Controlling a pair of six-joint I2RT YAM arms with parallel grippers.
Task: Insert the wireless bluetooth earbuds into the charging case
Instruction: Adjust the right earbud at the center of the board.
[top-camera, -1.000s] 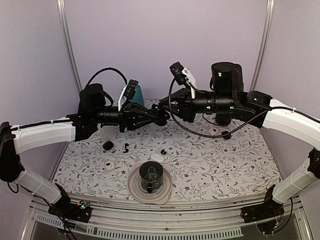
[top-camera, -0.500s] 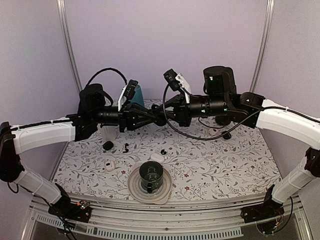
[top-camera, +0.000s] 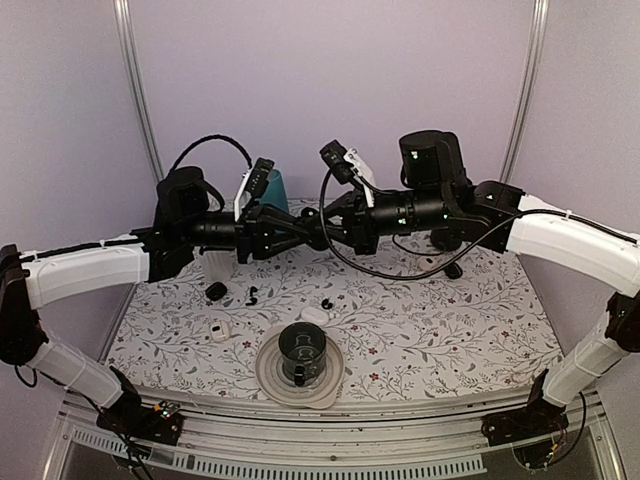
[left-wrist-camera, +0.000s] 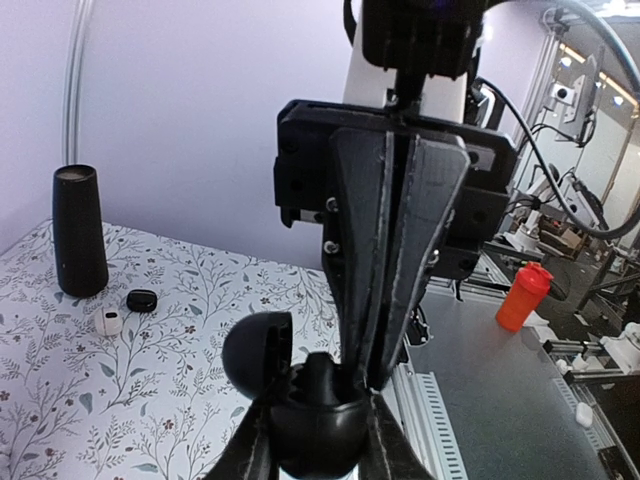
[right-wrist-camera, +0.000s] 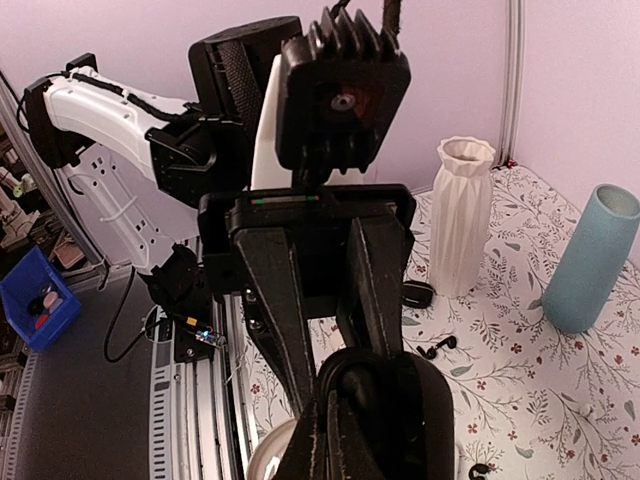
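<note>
Black, glossy and tiny, one hooked earbud (top-camera: 252, 295) lies on the flowered table (top-camera: 480, 330) left of its middle. A second earbud (top-camera: 327, 302) lies near the middle, just beside a small white piece (top-camera: 314, 314). Above the far half of the table my left gripper (top-camera: 312, 232) is clamped on the charging case (left-wrist-camera: 318, 425), its lid (left-wrist-camera: 257, 350) standing open, held off the surface. My right gripper (left-wrist-camera: 377, 372) meets it from the opposite side, fingers pressed tight together with their tips down in the case's open well; whether they pinch anything I cannot tell. A black pod (top-camera: 216, 291) sits toward the left edge by a white vase (top-camera: 214, 266), another black pod (top-camera: 453, 270) toward the right. A dark cup (top-camera: 301, 350) on a plate (top-camera: 268, 375) stands at the near edge.
</note>
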